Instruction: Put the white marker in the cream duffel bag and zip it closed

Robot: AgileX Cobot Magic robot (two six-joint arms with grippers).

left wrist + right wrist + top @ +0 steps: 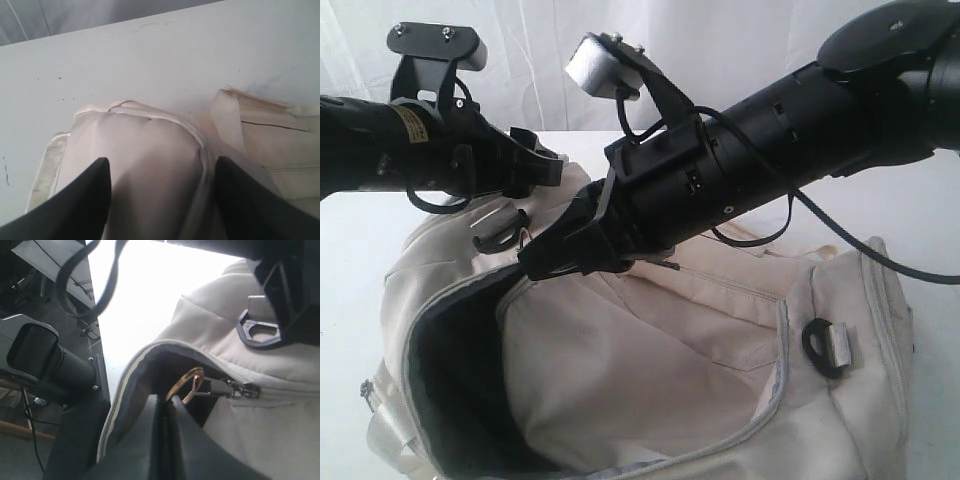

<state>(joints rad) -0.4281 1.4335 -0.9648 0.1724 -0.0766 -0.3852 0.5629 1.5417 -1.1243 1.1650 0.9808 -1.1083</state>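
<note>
Right fingers [200, 460] together at open zipper edge [120, 390] of cream duffel bag [260, 435].

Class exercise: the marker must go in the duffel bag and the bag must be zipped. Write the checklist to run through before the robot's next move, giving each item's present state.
1. The white marker is inside the cream duffel bag: cannot tell; it shows in no view.
2. The bag is zipped: not ok; its mouth gapes on the dark lining.
3. The right gripper is shut: ok.
4. It pinches the zipper's ring pull: cannot tell; the ring sits at its fingertips.
5. The left gripper is open and empty over the bag's end: ok.
</note>
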